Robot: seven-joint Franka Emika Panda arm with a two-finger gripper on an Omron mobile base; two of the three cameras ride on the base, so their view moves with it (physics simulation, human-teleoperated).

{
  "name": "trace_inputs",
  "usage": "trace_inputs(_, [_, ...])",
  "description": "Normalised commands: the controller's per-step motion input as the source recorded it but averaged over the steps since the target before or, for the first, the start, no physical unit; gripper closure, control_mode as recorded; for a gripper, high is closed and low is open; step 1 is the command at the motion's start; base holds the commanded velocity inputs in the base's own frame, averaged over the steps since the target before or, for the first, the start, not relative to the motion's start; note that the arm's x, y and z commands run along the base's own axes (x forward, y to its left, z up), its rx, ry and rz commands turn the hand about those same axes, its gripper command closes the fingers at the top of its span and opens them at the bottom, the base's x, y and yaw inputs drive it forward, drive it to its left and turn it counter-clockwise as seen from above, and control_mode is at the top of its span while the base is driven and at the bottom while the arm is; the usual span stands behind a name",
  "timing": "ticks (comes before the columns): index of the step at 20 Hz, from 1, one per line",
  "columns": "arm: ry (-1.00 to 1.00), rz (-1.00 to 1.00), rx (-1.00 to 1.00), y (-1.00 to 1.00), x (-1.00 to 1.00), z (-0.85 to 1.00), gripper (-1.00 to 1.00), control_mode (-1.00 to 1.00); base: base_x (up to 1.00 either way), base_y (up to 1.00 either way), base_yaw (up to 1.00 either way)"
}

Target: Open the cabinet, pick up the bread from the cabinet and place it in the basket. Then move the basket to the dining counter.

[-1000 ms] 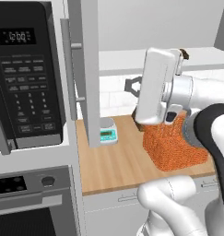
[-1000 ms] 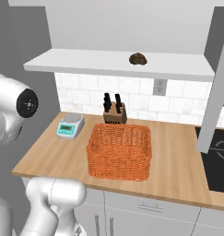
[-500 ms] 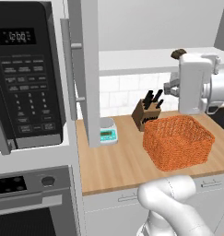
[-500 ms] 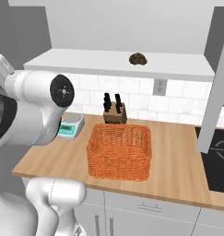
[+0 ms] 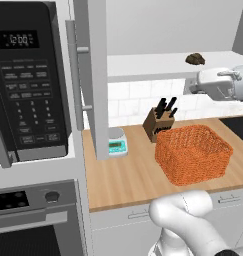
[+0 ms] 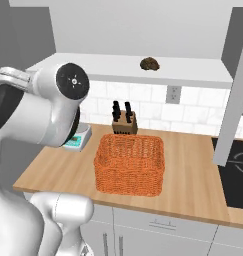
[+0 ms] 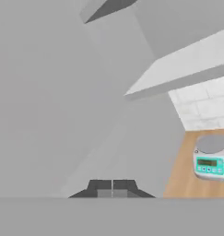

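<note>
Hand view, hand [image 7: 112, 188] pressed together near kitchen scale [image 7: 210, 158], base views add bread [image 6: 150, 63], basket [image 6: 129, 164]

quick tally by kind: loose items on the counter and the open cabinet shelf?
Basket: 1
Bread: 1, on the cabinet shelf
Knife block: 1
Kitchen scale: 1
Total: 4

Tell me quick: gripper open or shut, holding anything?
Gripper: shut, fingertips together, nothing held; the bread sits on the cabinet shelf.
</note>
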Motion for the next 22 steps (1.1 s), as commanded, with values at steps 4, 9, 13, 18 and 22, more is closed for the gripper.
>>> trace_inputs(4, [-0.15,-0.07,-0.36,-0.55,0.44,0.16,1.0,-1.0,0.0,0.0,0.0])
trace_inputs(9, [-0.1,-0.1,-0.25,-0.77,0.4,0.01,1.0,-1.0,0.0,0.0,0.0])
trace_inputs(13, [-0.2,-0.11,-0.23,-0.56,0.35,-0.05,-1.0,-1.0,0.0,0.0,0.0])
trace_inputs(18, [0.04,-0.17,-0.13,-0.46,0.69,0.04,-1.0,-1.0,0.0,0.0,0.0])
trace_inputs(22, [0.19,-0.01,0.0,-0.68,0.34,0.31,-1.0,-1.0,0.0,0.0,0.0])
